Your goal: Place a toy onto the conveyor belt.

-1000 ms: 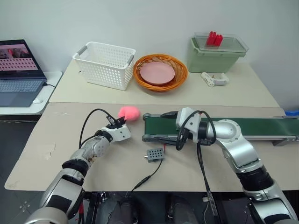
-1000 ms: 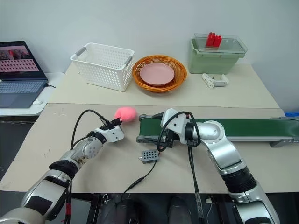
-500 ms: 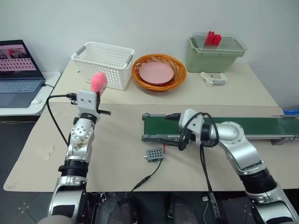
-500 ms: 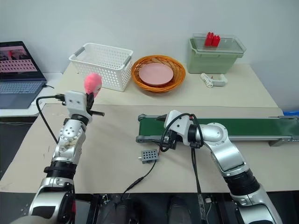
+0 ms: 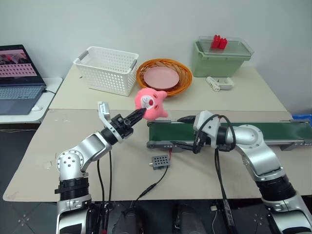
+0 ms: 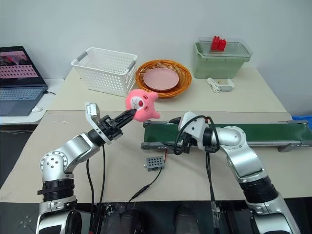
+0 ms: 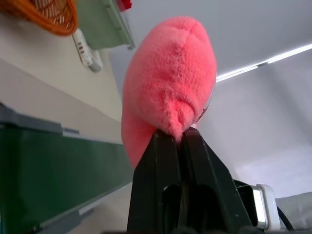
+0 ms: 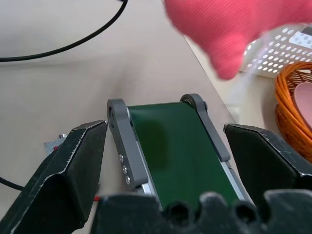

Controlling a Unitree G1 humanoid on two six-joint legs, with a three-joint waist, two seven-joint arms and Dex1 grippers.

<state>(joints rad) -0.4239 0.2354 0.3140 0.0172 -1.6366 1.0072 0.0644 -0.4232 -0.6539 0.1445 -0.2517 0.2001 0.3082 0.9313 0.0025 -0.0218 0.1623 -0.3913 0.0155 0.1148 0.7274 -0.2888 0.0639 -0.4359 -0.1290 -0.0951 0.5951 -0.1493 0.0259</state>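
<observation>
The toy, a pink plush with a white-patched face, hangs in the air just left of and above the near end of the conveyor belt. My left gripper is shut on the toy's lower edge, as the left wrist view shows with the pinched toy above the gripper. My right gripper stands wide open, its fingers either side of the belt's left end. The toy hovers beyond that end.
At the back of the table stand a white lattice basket, an orange basket holding a pink plate, and a pale green lidded bin. A small grey box with a cable lies in front of the belt. A laptop sits far left.
My left arm lifted the toy off the table, swung up by the white basket, then came right and down to the belt's end. My right hand slid slightly right along the belt.
</observation>
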